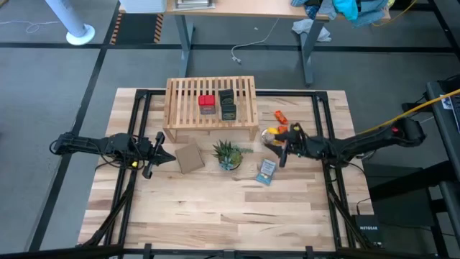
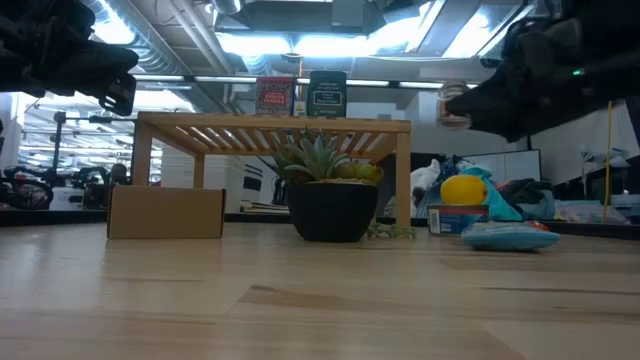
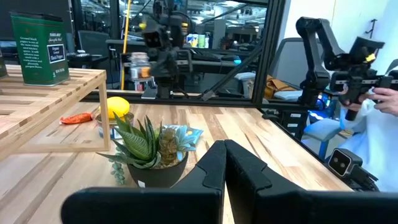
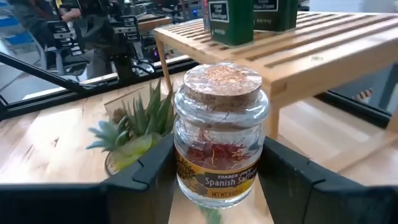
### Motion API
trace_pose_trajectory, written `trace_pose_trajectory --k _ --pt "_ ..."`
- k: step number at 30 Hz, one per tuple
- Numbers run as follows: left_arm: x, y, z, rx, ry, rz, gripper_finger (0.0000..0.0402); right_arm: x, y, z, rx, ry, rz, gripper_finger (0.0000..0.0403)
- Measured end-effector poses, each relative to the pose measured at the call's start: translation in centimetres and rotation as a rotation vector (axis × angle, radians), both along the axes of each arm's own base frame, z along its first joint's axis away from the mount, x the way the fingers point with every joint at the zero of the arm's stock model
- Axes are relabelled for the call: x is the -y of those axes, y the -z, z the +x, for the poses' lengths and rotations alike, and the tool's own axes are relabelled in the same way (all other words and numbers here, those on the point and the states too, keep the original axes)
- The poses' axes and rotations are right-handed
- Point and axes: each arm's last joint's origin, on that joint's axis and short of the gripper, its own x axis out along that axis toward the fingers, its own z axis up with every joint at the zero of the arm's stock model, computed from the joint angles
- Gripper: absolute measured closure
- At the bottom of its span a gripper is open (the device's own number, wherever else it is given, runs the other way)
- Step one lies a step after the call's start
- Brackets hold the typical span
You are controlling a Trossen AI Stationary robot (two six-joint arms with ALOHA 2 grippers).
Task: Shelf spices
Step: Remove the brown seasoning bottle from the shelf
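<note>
right claw (image 4: 214, 171): clamped on jar (image 4: 219, 134), cork up, lifted off desk (image 1: 215, 208), near shelf's right end by yellow item (image 1: 270, 133)
step: last spice in transit, I'd say
next: needs lowering to desk, set jar down beside yellow item, just right of shelf
tins: red tin (image 1: 207, 103) & dark tin (image 1: 227, 104) already on shelf top
left claw (image 1: 153, 155): shut, empty, idle at desk's left
</note>
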Motion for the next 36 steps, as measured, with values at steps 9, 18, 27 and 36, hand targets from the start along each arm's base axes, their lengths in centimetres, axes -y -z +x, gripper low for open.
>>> trace_pose_trajectory --k 9,18,27,36 --pt "0.0 0.0 0.0 0.000 0.000 0.000 0.0402 -5.0 2.0 -0.4 -0.022 0.031 0.056 0.0210" --pt "0.0 0.0 0.0 0.000 0.000 0.000 0.0402 -9.9 4.5 -0.1 0.023 -0.004 0.095 0.0210" --pt "0.0 0.0 0.0 0.000 0.000 0.000 0.0402 -14.3 6.8 4.4 -0.039 -0.043 0.004 0.0210" --pt "0.0 0.0 0.0 0.000 0.000 0.000 0.0402 -16.5 9.9 7.1 -0.103 -0.064 -0.046 0.0206"
